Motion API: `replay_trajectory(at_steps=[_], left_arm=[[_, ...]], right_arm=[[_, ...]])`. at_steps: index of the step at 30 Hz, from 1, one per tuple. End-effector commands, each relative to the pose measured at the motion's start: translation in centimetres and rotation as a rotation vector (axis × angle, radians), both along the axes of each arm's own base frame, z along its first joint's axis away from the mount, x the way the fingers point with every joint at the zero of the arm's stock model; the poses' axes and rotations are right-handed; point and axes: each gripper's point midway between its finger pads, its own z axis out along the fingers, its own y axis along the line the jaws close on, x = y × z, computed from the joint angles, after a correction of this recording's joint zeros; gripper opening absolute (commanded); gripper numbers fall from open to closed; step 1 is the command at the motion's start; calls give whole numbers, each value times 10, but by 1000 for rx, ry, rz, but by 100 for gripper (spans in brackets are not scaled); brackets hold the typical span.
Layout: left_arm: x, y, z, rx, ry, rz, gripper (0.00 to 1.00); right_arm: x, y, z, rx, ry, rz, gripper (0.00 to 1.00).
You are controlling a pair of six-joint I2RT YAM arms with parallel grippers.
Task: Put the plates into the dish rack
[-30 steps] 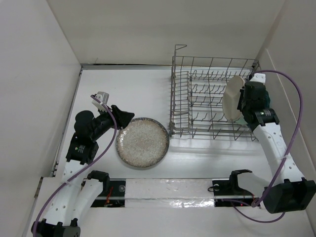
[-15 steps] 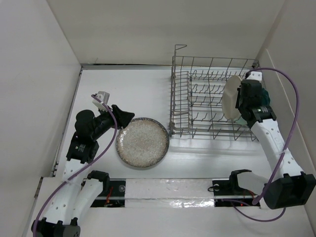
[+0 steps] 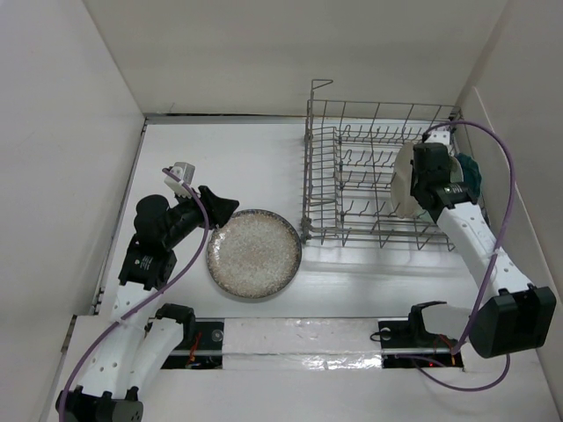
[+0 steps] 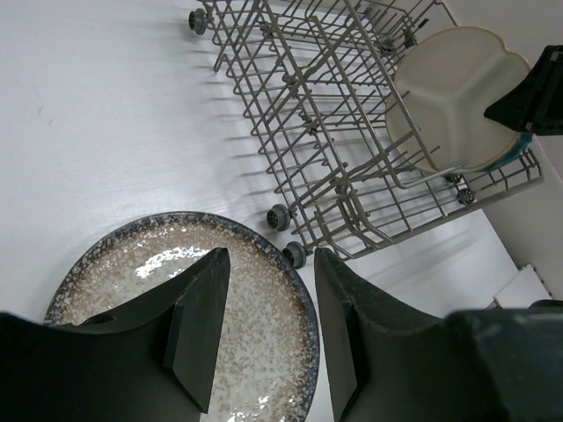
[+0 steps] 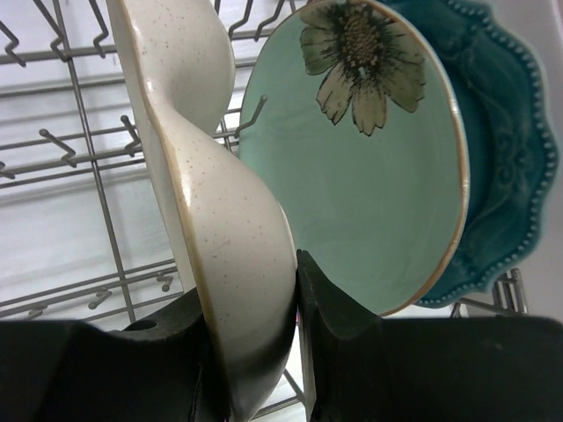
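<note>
Risk: cream compartment plate [image 5: 211, 176], pinched by right gripper [image 5: 255, 345], tips onto mint flower plate [image 5: 361, 193] if released off-tine; left gripper [image 4: 264, 325] spread, empty.

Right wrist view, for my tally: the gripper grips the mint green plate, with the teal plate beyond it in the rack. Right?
No: the right gripper grips the cream plate, as the right wrist view shows; the teal plate is beyond it in the rack.

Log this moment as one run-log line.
right fingers: clamped on cream plate in rack | left fingers: open above speckled plate on table | mint plate, teal plate: racked
</note>
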Motion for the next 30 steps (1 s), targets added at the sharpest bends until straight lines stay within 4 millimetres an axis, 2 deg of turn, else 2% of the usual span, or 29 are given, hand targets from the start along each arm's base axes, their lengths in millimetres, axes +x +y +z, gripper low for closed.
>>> replay_trajectory(at_steps=[1,7,10,11,17,19,21,24,25,29,30], left_arm=[[2,-1,8,6,-40,-6,40],[2,-1,8,5,-40,-3,40],[4,2,4,12,-27,16,40],[5,3,3,13,-20,23,40],[12,7,-11,29,35,62,39],[13,8,-12,31,43,67,38],[15,9,-14,35,52,74,36],[19,12,-16,44,65,96,32],[19,12,-17,47,72,99,30],[24,18,-29,75,122,134,15],[26,21,-33,82,135,153,5]], right_arm=[[27,9,51,47,-240,-11,15],[27,13,45,58,-233,-14,17],[27,12,47,67,-246,-24,29],[26,13,48,71,-253,-23,36],[19,15,77,106,-340,-3,56],[13,17,90,121,-376,13,57],[10,27,103,142,-411,54,57],[-1,55,129,194,-490,165,58],[-3,70,138,226,-515,230,56],[-22,147,164,364,-569,519,5],[-32,179,164,401,-556,620,1]])
